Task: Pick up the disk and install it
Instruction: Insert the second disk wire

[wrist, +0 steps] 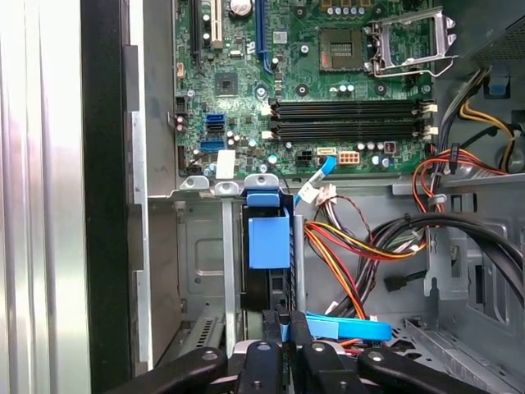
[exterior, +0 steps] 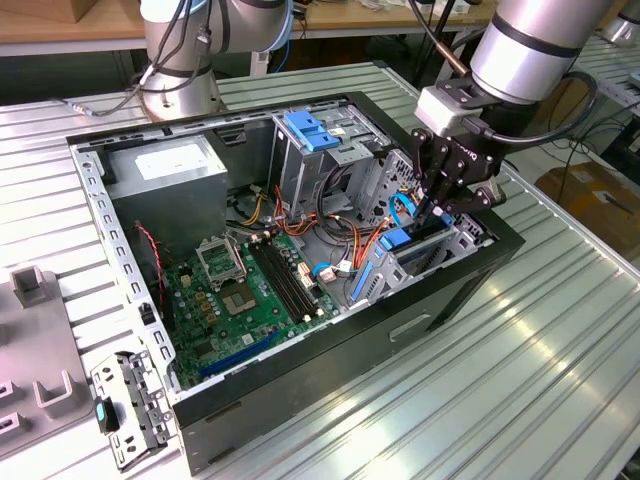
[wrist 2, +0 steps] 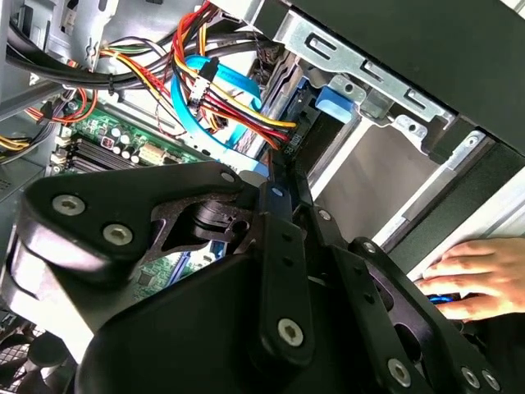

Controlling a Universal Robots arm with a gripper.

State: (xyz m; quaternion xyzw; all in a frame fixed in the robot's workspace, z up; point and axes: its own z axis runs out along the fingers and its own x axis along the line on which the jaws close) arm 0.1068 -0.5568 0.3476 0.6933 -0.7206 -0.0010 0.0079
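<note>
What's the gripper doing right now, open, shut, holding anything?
Gripper: shut on the disk, which stands on edge in the drive bay of the computer case.

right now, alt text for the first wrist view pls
The end effector is shut on the disk, held edge-on in a metal drive bay of an open computer case. Beyond lie a green motherboard and coloured cables.
</note>
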